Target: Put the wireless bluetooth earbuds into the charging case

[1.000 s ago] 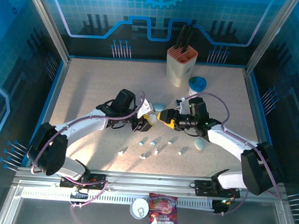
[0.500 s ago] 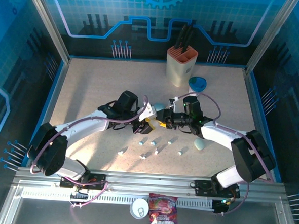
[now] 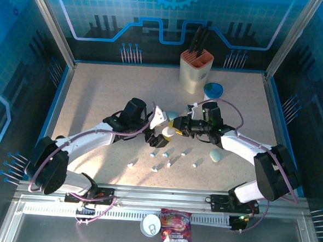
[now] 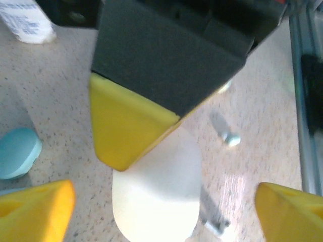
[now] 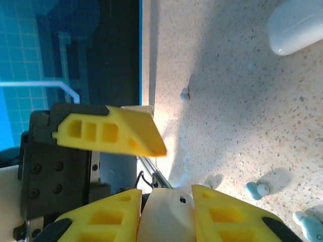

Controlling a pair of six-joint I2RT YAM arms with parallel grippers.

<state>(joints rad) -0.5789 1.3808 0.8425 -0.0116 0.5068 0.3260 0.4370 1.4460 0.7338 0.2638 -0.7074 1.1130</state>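
The right gripper (image 5: 166, 195) is clamped on the white case (image 4: 156, 201); the left gripper (image 3: 158, 133) stands wide apart around it. A thin pinch may let the case twist or drop onto the earbuds (image 3: 165, 153) lying loose just nearside of it, scattering them. Left of the case the table lies open; the knife block (image 3: 195, 71) stands well beyond.

I count seven earbuds (image 3: 155, 168) on desk (image 3: 97, 95). Three pebble-shaped cases: one white case (image 3: 168, 132), two pale blue cases (image 3: 216, 155). One knife block (image 3: 196, 71), one blue bowl (image 3: 213, 90), one candy bag (image 3: 176, 238).
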